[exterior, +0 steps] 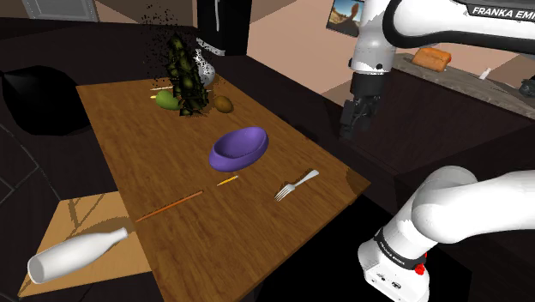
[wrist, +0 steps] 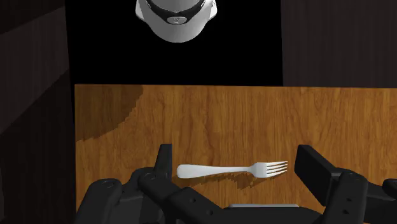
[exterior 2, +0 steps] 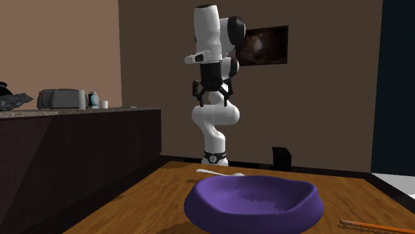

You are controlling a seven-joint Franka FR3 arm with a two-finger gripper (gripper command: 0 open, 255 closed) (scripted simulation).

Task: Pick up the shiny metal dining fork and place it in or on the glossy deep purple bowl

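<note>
Wooden table [exterior: 120,146]: fork [exterior: 297,184] flat near edge by stand; purple bowl [exterior: 239,147] mid-surface, apart from fork. Gripper [wrist: 236,158] high over fork, fingers spread, empty. Dark counter [exterior 2: 80,133], brown walls [exterior 2: 66,46].

Three cameras, all trained on the table [exterior: 171,172] that carries the bowl [exterior: 238,147].
Shoulder view: high, well back from the bowl beside the arm [exterior: 403,26], looking down over the whole tabletop. Second exterior view: low, close behind the bowl, facing the arm across the table. Wrist view: overhead, looking straight down at the table edge nearest the arm. The fork [wrist: 232,170] near the bowl is common to all three.
</note>
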